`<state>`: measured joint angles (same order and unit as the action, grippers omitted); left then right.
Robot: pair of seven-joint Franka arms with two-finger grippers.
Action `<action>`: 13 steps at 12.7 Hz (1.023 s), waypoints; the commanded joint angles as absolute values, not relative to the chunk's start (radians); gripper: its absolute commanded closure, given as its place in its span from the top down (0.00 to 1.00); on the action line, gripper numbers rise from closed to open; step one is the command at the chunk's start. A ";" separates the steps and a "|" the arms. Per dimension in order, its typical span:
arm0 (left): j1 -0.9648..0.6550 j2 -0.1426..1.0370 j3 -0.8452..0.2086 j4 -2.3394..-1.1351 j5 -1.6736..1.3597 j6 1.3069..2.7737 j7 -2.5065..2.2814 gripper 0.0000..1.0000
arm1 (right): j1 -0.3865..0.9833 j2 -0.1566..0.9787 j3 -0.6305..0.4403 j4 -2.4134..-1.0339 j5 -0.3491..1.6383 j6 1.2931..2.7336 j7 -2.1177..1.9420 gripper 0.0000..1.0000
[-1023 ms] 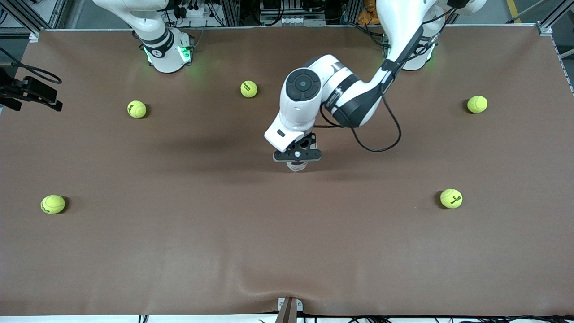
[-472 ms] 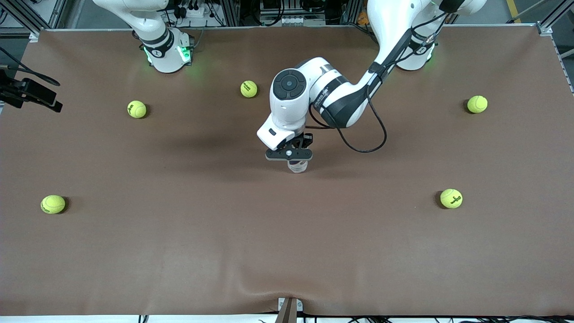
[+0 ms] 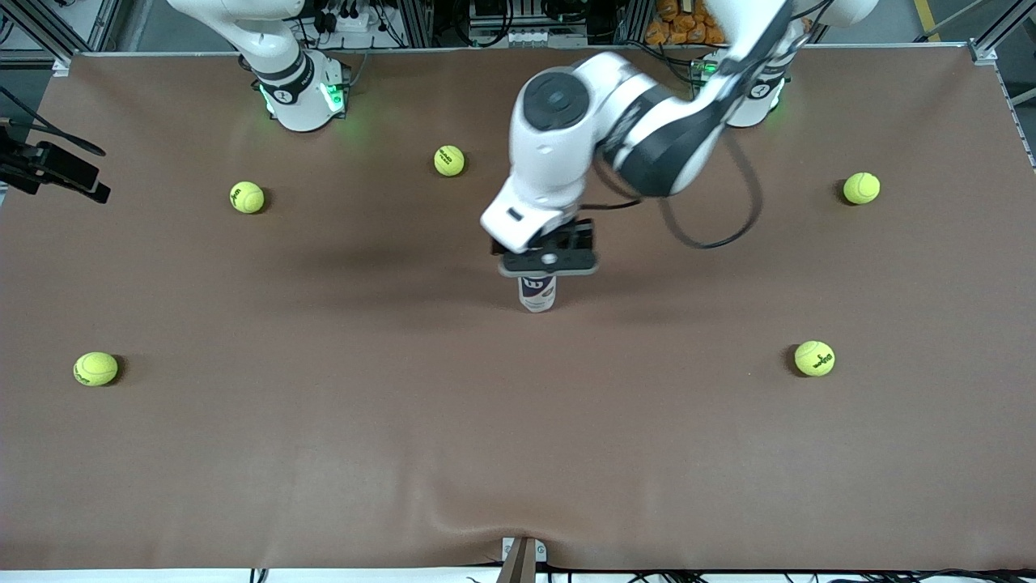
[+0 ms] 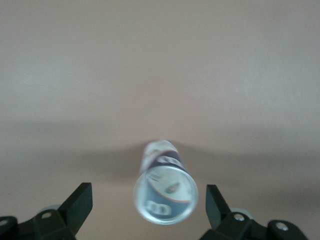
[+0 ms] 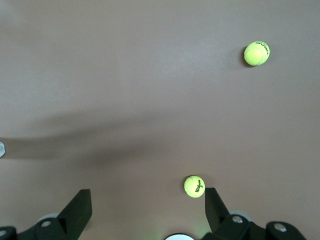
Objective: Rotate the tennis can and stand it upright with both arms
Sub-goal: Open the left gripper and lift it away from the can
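Observation:
The tennis can stands upright on the brown mat near the table's middle, its white and navy label showing. My left gripper hangs straight over its top. In the left wrist view the can's round lid sits between the open fingers of the left gripper, which are apart from it on both sides. My right gripper is open and empty, high over the right arm's end of the table near that arm's base. It waits there.
Several yellow tennis balls lie on the mat: one near the bases, one and one toward the right arm's end, one and one toward the left arm's end. Two also show in the right wrist view.
My left gripper has risen off the can, and the left arm has swung up. More of the can's label shows under it. The can stays upright in place.

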<state>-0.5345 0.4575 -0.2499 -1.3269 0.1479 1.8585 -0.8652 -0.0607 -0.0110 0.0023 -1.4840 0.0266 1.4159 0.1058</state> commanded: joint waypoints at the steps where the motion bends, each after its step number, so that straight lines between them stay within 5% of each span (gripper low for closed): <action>1: -0.424 0.339 -0.258 -1.353 0.155 1.769 -0.813 1.00 | -0.075 -0.009 0.011 -1.463 0.037 1.401 0.120 1.00; 8: -0.137 0.177 -0.258 -1.362 0.153 1.540 -0.498 1.00 | -0.071 -0.008 0.012 -1.462 0.041 1.402 0.117 1.00; 13: 0.027 0.089 -0.261 -1.425 0.097 1.532 -0.413 1.00 | -0.074 -0.008 0.012 -1.456 0.041 1.401 0.112 1.00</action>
<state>-0.0273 0.1533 -0.2484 -1.3634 0.1268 1.5313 -0.4320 -0.0609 -0.0111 0.0039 -1.4762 0.0269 1.4159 0.1060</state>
